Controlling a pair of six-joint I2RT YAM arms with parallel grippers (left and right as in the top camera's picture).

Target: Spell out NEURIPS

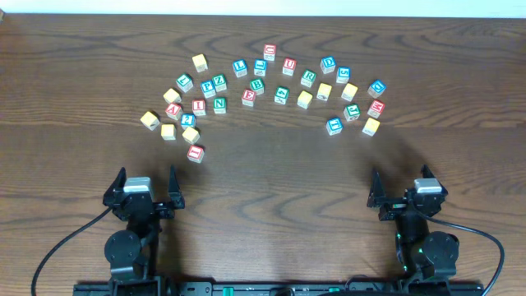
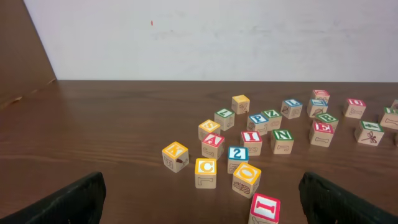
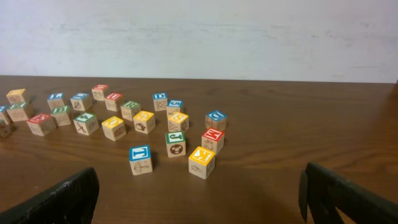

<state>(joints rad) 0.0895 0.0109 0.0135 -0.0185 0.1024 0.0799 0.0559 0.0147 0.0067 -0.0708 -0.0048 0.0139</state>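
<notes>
NEURIPS letters lie unsorted among other letter cubes (image 1: 376, 86) in an arc across the far half of the counter (image 1: 271, 189); no word laid out yet

Green N (image 1: 219, 104) and blue P (image 1: 208, 88) sit in the left cluster. Red I (image 1: 196, 152) is nearest the left pincer (image 1: 147, 179). Red E (image 1: 248, 97) is mid-arc, with red U (image 1: 289, 65) and green R (image 1: 307, 78) right of it. S not identified

Left pincer and right pincer (image 1: 400, 182) both stand wide and empty at the near edge, well apart from the cubes. Likely a start pose, leaving the bare middle strip free for the row
</notes>
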